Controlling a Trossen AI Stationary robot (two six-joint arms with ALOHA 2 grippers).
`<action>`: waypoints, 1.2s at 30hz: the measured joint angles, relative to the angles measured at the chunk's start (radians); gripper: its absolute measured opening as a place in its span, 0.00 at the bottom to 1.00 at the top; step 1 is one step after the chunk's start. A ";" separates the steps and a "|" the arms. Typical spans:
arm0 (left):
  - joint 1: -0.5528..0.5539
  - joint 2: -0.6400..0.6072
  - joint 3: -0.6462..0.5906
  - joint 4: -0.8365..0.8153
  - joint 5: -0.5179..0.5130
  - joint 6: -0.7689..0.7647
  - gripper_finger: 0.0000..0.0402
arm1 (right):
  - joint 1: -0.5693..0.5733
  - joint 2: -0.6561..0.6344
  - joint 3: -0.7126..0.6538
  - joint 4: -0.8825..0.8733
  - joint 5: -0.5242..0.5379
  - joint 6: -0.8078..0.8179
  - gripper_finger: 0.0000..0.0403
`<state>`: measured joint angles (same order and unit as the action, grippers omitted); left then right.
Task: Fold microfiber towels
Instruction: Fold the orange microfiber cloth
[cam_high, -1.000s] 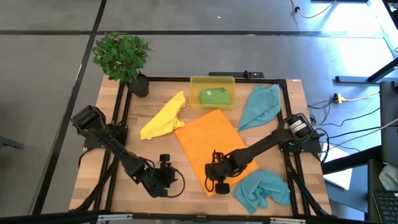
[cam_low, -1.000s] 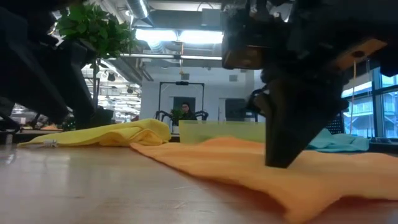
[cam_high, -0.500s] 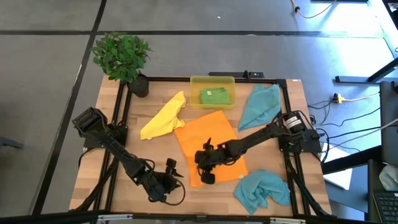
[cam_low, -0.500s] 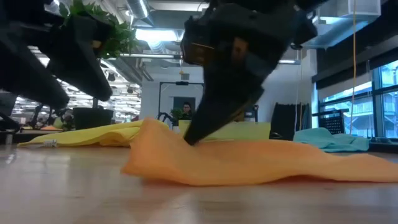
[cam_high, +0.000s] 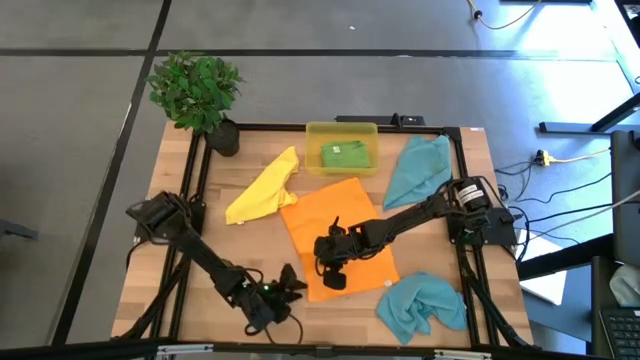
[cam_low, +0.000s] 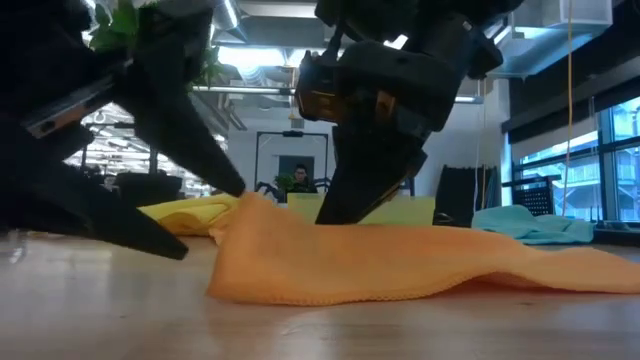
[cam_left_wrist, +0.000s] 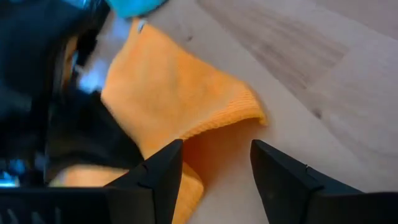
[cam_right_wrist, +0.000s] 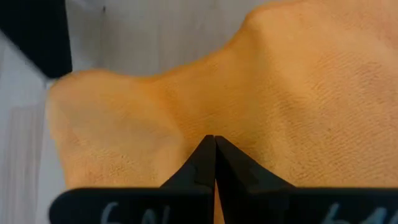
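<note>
pinching the orange towel (cam_high: 345, 215) on the bench (cam_high: 160, 270), our right fingers (cam_high: 333, 268) are clamped shut; our left fingers (cam_high: 290, 283) sit apart beside its corner.

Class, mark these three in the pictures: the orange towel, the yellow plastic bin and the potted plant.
orange towel (cam_high: 335, 205): high view, bare flat middle of the cloth.
yellow plastic bin (cam_high: 341, 129): high view, far rim.
potted plant (cam_high: 195, 88): high view, leafy crown.
</note>
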<state>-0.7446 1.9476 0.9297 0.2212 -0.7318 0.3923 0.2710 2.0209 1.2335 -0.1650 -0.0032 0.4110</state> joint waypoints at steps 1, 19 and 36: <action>0.001 0.011 0.013 0.002 0.000 0.046 0.45 | 0.000 0.000 0.000 -0.002 0.000 0.002 0.02; -0.004 0.090 0.112 -0.117 -0.138 0.359 0.45 | -0.009 -0.001 0.002 -0.040 -0.001 0.006 0.02; -0.039 0.084 0.111 -0.161 -0.089 0.333 0.45 | -0.009 -0.002 0.002 -0.042 -0.002 0.008 0.02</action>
<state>-0.7835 2.0319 1.0402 0.0603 -0.8212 0.7251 0.2623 2.0190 1.2350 -0.2066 -0.0051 0.4194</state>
